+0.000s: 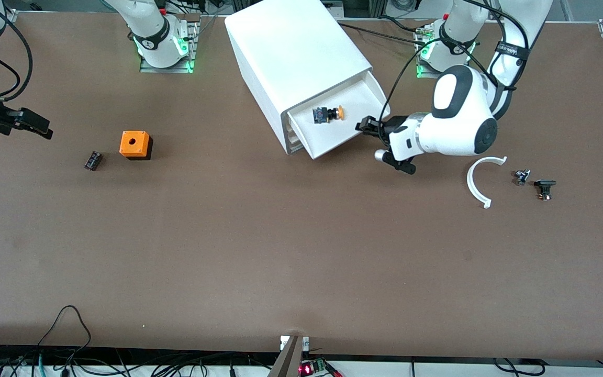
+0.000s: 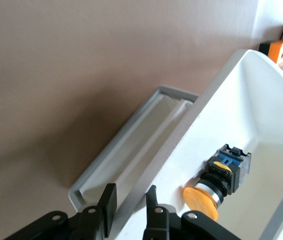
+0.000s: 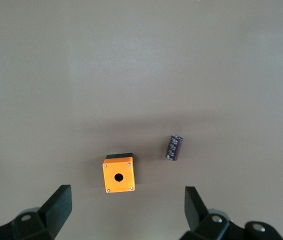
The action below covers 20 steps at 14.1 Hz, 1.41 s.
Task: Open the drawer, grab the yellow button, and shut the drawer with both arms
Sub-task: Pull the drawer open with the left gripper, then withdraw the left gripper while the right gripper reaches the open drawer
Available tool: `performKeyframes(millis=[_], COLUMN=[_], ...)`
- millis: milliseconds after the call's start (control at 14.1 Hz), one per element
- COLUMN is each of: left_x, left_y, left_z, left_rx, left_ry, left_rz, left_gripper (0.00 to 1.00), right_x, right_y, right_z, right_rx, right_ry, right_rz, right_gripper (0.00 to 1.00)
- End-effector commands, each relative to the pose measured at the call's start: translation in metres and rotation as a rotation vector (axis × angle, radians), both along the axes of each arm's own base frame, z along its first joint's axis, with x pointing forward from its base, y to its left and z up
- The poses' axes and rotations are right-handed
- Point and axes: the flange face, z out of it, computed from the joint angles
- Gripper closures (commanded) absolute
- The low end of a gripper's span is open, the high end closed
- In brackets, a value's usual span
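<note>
The drawer [image 1: 333,137], the top one of the white cabinet [image 1: 291,47], stands pulled out. The button [image 1: 327,114] lies on its side in it, orange cap toward the left arm's end. My left gripper [image 1: 361,125] is at the drawer's front wall. In the left wrist view its fingers [image 2: 107,200] sit on either side of that wall [image 2: 181,135], closed on it, with the button [image 2: 214,187] just inside. My right gripper [image 1: 40,128] waits open and empty over the table at the right arm's end [image 3: 127,195].
An orange cube with a round hole [image 1: 135,144] and a small black ridged part [image 1: 92,160] lie near the right gripper. A white curved piece [image 1: 477,183] and two small dark parts [image 1: 522,176] [image 1: 544,188] lie at the left arm's end. The two lower drawers [image 2: 131,145] are closed.
</note>
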Motion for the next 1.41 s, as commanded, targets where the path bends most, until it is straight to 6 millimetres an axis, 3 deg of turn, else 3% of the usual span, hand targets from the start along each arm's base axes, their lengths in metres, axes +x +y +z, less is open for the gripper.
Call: performKeyframes(millis=[0,212,354,495,636,707,778,848,990,1061,1202,1343], left_x=[0.016,0.02,0.03,0.036,0.038,0.033,0.03,0.028,0.026,0.024,0.014,-0.009], left_y=[0.02,0.025,0.043,0.077,0.092,0.095,0.102,0.126,0.161,0.169,0.177,0.193], left_z=[0.001,0.026,0.053,0.11,0.132,0.154,0.169,0.18,0.227,0.254,0.291,0.295], left_rx=[0.059,0.069,0.126,0.177,0.178,0.187,0.19,0.201,0.301,0.378,0.523,0.699], left_ry=[-0.058,-0.143,-0.266,-0.397,-0.448,-0.492,-0.512,-0.499,-0.514,-0.516,-0.522,-0.356], left_rz=[0.069,0.106,0.111,0.146,0.193,0.199,0.208,0.228,0.162,0.098,0.019,-0.06], left_gripper=[0.01,0.0,0.0,0.0,0.0,0.0,0.0,0.0,0.0,0.0,0.0,0.0], right_x=[-0.002,0.003,0.01,0.021,0.041,0.052,0.062,0.067,0.067,0.065,0.054,0.039], right_y=[0.0,0.005,0.024,0.065,0.108,0.129,0.158,0.189,0.264,0.309,0.376,0.442], right_z=[0.005,-0.005,-0.018,-0.029,-0.034,-0.036,-0.036,-0.039,-0.045,-0.051,-0.057,-0.063], right_rx=[-0.011,-0.001,0.004,0.005,0.038,0.069,0.102,0.117,0.135,0.145,0.154,0.176], right_ry=[-0.003,0.011,0.027,0.027,0.011,0.006,-0.002,-0.003,-0.003,-0.001,-0.01,-0.06], right_rz=[0.025,0.031,0.063,0.135,0.198,0.226,0.264,0.314,0.435,0.502,0.609,0.772], right_gripper=[0.0,0.0,0.0,0.0,0.0,0.0,0.0,0.0,0.0,0.0,0.0,0.0])
